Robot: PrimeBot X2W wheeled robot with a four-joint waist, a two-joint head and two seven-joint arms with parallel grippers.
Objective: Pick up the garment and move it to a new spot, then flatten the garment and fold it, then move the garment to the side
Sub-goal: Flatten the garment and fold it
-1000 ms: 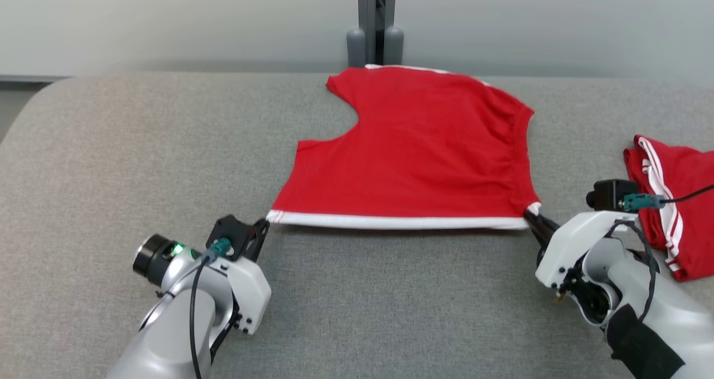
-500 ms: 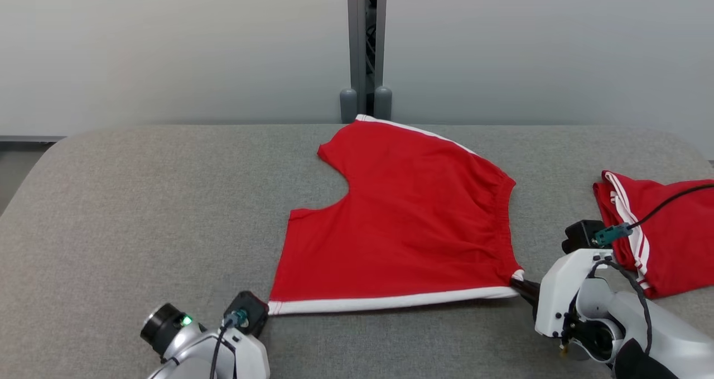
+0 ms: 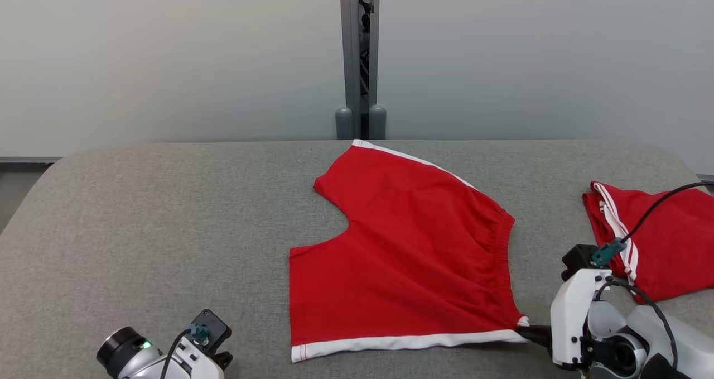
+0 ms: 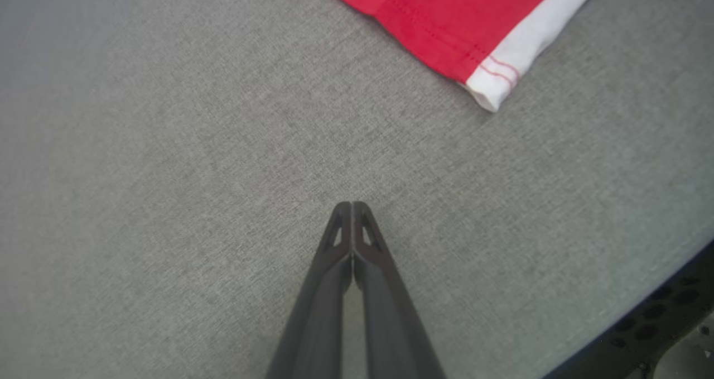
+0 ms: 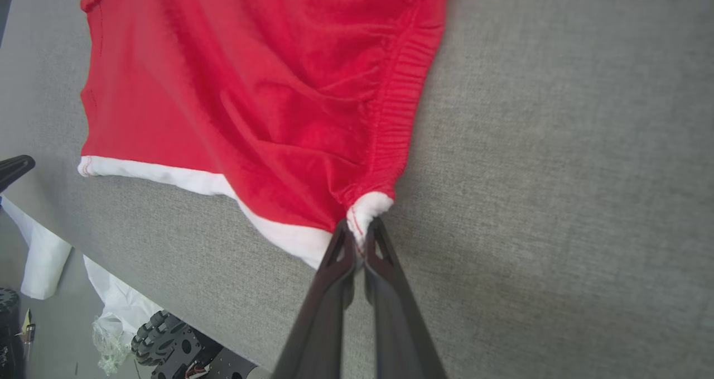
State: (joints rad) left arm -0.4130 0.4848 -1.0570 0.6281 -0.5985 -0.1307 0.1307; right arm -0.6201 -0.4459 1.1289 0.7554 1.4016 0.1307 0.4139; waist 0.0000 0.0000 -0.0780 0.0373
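The garment (image 3: 401,256), red shorts with a white hem band, lies spread on the grey table (image 3: 139,228). My right gripper (image 3: 524,330) is shut on its near right corner, where the elastic waistband meets the white band; the right wrist view shows the fingers (image 5: 360,228) pinching that white corner of the garment (image 5: 251,89). In the left wrist view my left gripper (image 4: 352,205) is shut with nothing in it, over bare table. It stands apart from the garment's (image 4: 457,22) near left hem corner. The left wrist (image 3: 162,356) sits at the head view's bottom left.
A second red garment with white stripes (image 3: 664,250) lies folded at the table's right. A grey post (image 3: 357,61) stands behind the far edge. Past the table's near edge the right wrist view shows floor with white bags (image 5: 39,256) and a wheeled base (image 5: 167,340).
The head camera has tilted up, so the scene sits lower. My left gripper has come off the garment's left hem corner and drawn back. The right gripper still holds its corner.
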